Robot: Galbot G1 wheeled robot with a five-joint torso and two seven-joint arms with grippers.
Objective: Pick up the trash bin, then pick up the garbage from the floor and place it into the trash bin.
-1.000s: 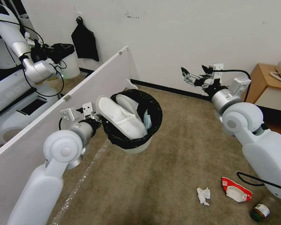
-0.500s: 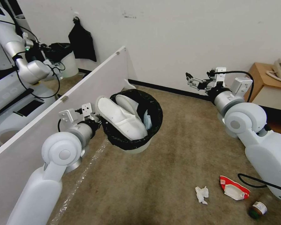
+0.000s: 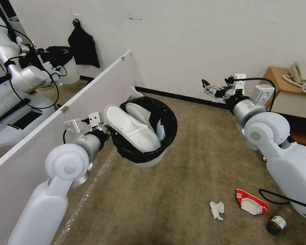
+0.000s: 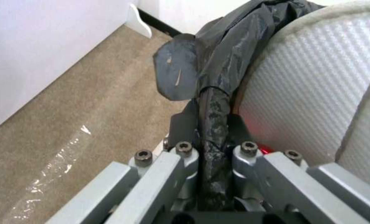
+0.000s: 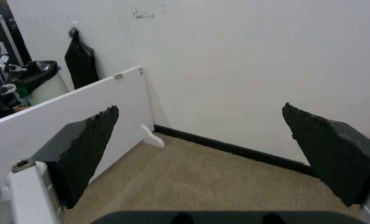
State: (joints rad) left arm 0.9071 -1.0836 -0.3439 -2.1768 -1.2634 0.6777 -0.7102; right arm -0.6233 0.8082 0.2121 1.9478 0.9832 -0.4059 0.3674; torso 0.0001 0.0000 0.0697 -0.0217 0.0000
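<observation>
The trash bin (image 3: pixel 171 127), white with a black bag over its rim, hangs above the carpet. My left gripper (image 3: pixel 106 130) is shut on its near rim; the left wrist view shows the left gripper (image 4: pixel 212 121) pinching the bag-covered edge (image 4: pixel 218 62). Two white slippers (image 3: pixel 132 127) stick out of the bin. On the floor at the lower right lie more garbage: a crumpled tissue (image 3: pixel 216 209), a red-white wrapper (image 3: pixel 251 204) and a bottle (image 3: pixel 275 224). My right gripper (image 3: pixel 214 89) is raised in the air near the wall, open and holding nothing, its black pads (image 5: pixel 90 146) wide apart.
A white partition board (image 3: pixel 74 109) runs along the left, close to the bin. A wooden cabinet (image 3: pixel 278 76) with a telephone (image 3: pixel 301 73) stands at the right wall. Another robot (image 3: pixel 17 71) and a bin sit behind the partition. Open carpet lies between the bin and the litter.
The whole picture has shifted left, so the camera has turned to the right. My right gripper has dropped slightly. The left gripper still holds the bin the same way.
</observation>
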